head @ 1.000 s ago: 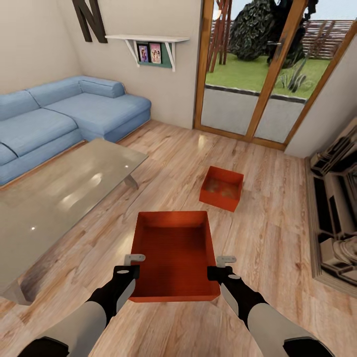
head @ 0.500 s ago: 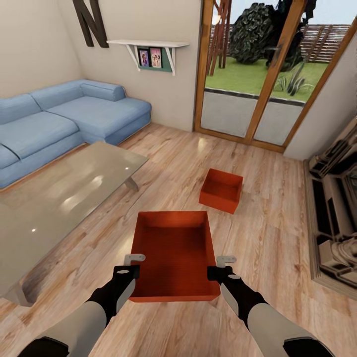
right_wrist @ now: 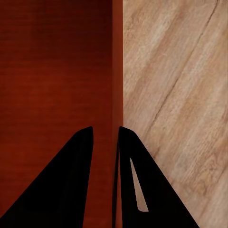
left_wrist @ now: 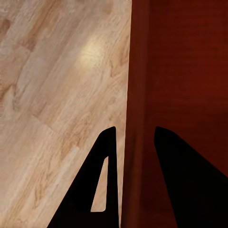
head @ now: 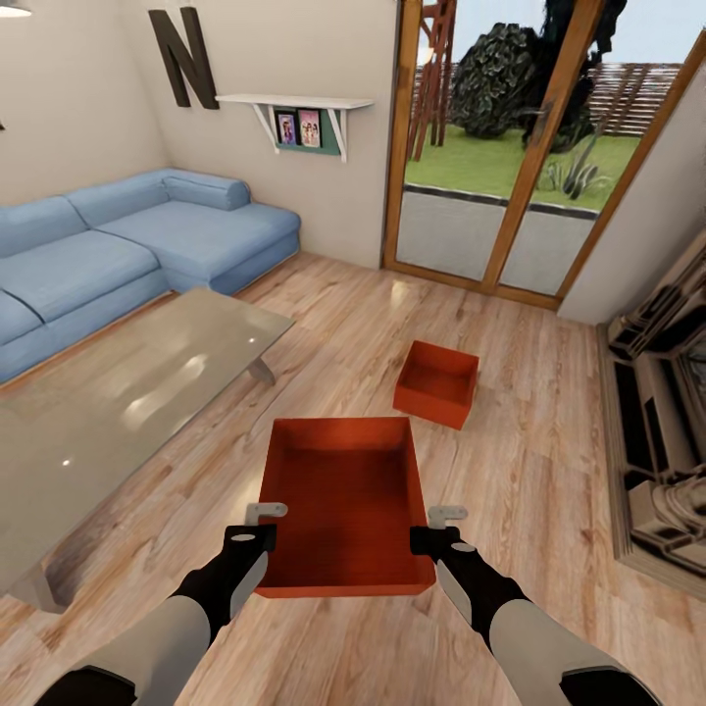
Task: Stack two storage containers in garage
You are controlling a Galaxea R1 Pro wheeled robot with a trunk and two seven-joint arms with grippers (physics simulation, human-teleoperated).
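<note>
Light wood planks [head: 549, 461] run through the living room; the held storage container [head: 345, 505] hangs between both arms, the other container [head: 437, 383] on the floor beyond. Left end effector [left_wrist: 134, 142] straddles one wall, clamped. Right end effector [right_wrist: 105, 137] likewise. Judgement: keep both grips level while driving.

Blue sofa [head: 127, 245] upper left w/ glass table [head: 108, 412] below. Wood-framed glass doors [head: 510, 147] top right. Plank floor [head: 549, 431] thru-out.

Home living room, blue sofa [head: 147, 230], glass doors [head: 510, 147]
</note>
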